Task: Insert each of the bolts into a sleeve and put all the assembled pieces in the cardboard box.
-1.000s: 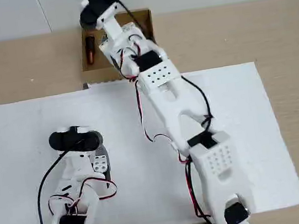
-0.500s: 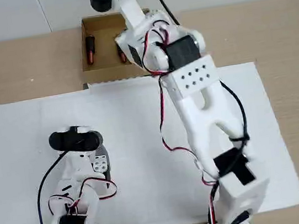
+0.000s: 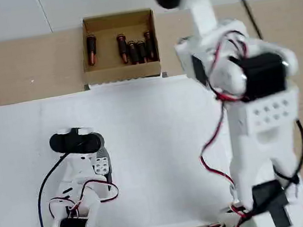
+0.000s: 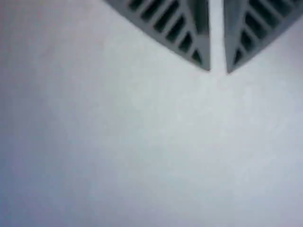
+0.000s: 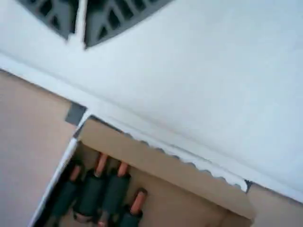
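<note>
By my reckoning the job is all but finished. All the assembled pieces I can find lie inside the cardboard box, which sits at the upper middle of the high view on the bare bench, just past the far edge of the white paper. Most of them are packed side by side in the box's right half. I cannot tell whether that cluster is three or four. A lone piece lies apart near the left wall. My right pincer hangs above the paper near the box's front wall, its jaws only a thin slit apart and nothing between them. My left pincer sits low over the paper at the lower left, also closed to a slit and empty. I judge that only parking the right arm is left.
</note>
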`<action>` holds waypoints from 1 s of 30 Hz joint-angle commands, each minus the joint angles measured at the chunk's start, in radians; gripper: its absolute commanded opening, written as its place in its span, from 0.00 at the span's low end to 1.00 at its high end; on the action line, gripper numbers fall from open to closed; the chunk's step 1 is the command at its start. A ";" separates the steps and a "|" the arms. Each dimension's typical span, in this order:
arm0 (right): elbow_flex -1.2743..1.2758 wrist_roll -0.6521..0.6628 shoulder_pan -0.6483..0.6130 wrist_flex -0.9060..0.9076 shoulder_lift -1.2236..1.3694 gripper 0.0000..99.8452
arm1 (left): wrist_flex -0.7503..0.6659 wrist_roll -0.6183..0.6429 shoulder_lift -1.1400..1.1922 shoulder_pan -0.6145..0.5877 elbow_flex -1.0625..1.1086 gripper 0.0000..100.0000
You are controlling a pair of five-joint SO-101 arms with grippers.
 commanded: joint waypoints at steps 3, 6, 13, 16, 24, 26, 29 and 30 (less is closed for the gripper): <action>0.020 -0.035 0.033 0.019 -0.162 0.00 | 0.000 -0.006 -0.011 -0.005 -0.004 0.01; 0.169 -0.037 0.033 0.021 -0.300 0.00 | 0.000 -0.006 -0.011 -0.005 -0.004 0.01; 0.724 -0.040 0.050 -0.045 -0.705 0.00 | 0.000 -0.006 -0.011 -0.005 -0.004 0.01; 0.979 -0.038 0.096 -0.165 -0.868 0.00 | 0.000 -0.006 -0.011 -0.005 -0.004 0.01; 1.587 -0.037 0.140 -0.392 -1.233 0.00 | 0.000 -0.006 -0.011 -0.005 -0.004 0.01; 1.708 -0.037 0.139 -0.432 -1.313 0.00 | 0.000 -0.006 -0.011 -0.005 -0.004 0.01; 1.857 -0.037 0.137 -0.463 -1.431 0.00 | 0.000 -0.006 -0.011 -0.005 -0.004 0.01; 1.901 -0.037 0.136 -0.463 -1.471 0.00 | 0.000 -0.006 -0.011 -0.005 -0.004 0.01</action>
